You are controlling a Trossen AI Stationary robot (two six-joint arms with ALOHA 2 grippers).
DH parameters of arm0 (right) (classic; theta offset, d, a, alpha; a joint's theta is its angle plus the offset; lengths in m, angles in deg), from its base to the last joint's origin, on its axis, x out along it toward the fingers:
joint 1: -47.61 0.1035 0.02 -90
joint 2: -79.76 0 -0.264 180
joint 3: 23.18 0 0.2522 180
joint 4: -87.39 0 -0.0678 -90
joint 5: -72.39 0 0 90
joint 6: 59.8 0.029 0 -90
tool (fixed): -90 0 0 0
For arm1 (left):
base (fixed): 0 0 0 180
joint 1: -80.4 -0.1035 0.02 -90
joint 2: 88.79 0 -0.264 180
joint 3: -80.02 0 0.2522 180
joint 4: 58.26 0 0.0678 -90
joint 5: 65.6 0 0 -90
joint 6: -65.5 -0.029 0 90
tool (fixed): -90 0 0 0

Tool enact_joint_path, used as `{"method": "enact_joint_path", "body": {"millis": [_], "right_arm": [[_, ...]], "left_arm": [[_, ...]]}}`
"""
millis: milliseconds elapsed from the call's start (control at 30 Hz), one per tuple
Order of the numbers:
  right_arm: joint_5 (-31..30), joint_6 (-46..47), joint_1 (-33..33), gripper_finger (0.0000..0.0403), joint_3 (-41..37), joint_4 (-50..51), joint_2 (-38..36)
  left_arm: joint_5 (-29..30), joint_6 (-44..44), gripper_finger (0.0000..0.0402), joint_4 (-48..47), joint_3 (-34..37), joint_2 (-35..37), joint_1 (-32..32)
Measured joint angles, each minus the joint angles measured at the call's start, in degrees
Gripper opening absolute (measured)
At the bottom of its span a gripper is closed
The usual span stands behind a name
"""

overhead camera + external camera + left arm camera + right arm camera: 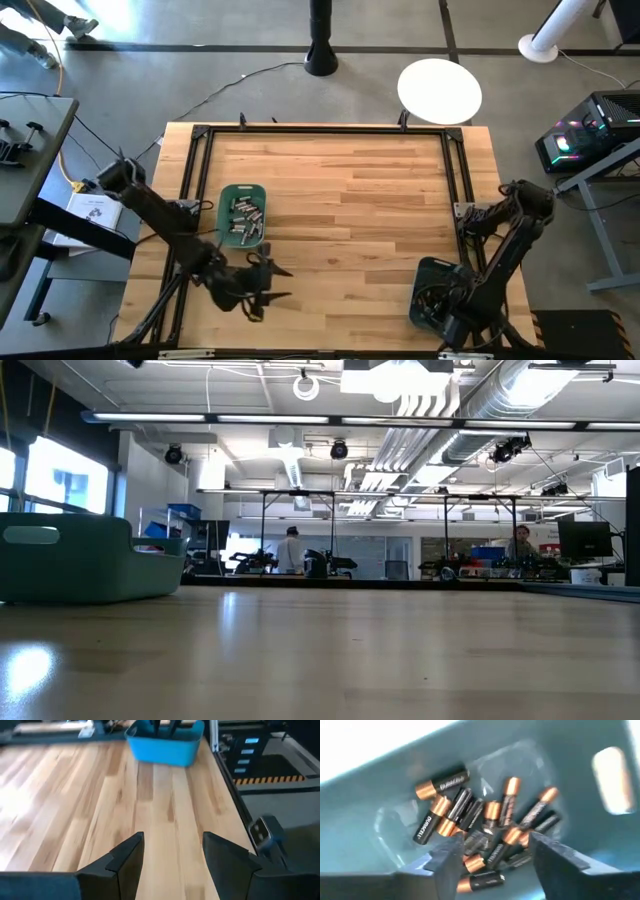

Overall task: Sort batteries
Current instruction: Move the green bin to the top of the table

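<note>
Several silvery-grey batteries [246,216] lie in the teal bin [226,192] left of the table's middle; the low view shows that bin's wall [80,560] standing on the wood. Several dark, copper-ended batteries [485,827] lie heaped on the floor of a second teal bin [424,272] at the near right corner. My right gripper [492,857] is open, down inside this bin, with a finger on either side of the heap. My left gripper [282,283] is open and empty above bare wood near the near edge, pointing right toward the far-off second bin [165,745].
A dark metal frame [325,128] runs around the wooden tabletop [350,220]. Bare wood stretches between the two bins. Beyond the far edge stand a round white table [440,88] and a black post [320,40]. People stand far off in the room [292,550].
</note>
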Motion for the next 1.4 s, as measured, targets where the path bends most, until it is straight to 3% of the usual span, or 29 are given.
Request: {"method": "enact_joint_path", "body": {"millis": [100, 200, 333, 467, 633, 900, 1200, 1400], "right_arm": [[-5.94, -0.41, 0.36, 0.0237, 5.26, 6.55, -0.98], [-17.52, -1.98, 1.13, 0.0242, 10.77, 10.39, -1.04], [-34.78, -9.22, 1.47, 0.0242, 15.19, 8.52, -1.06], [-43.15, -18.64, 1.07, 0.0242, 16.69, 3.86, -1.06], [-43.7, -23.54, 0.1, 0.0242, 16.69, -0.68, -0.96], [-43.56, -25.74, 0.12, 0.0243, 16.63, -2.65, -0.91], [-43.42, -25.9, -0.47, 0.0243, 16.61, -3.16, -0.88], [-43.26, -25.97, -1.5, 0.0243, 16.61, -3.23, -0.88]], "left_arm": [[0.49, 6.16, 0.0195, -8.88, -0.02, 4.01, 1.94], [-0.8, 13.19, 0.0195, -18.89, -0.02, 7.29, 4.19], [-5.52, 23.31, 0.0195, -35.73, -0.09, 10.13, 6.86], [-5.3, 30.6, 0.0186, -50.88, 0.16, 9.8, 7.88], [-5.72, 30.7, 0.0164, -54.88, 3.93, 9.67, 5.68], [-13.4, 24.16, 0.0135, -46.06, 12.81, 9.71, -1.24], [-18.53, 7.29, 0.001, -37.81, 14.4, 9.75, -9.55], [-21.01, -2.97, 0.0003, -29.16, 14.4, 9.75, -15.15]]}}
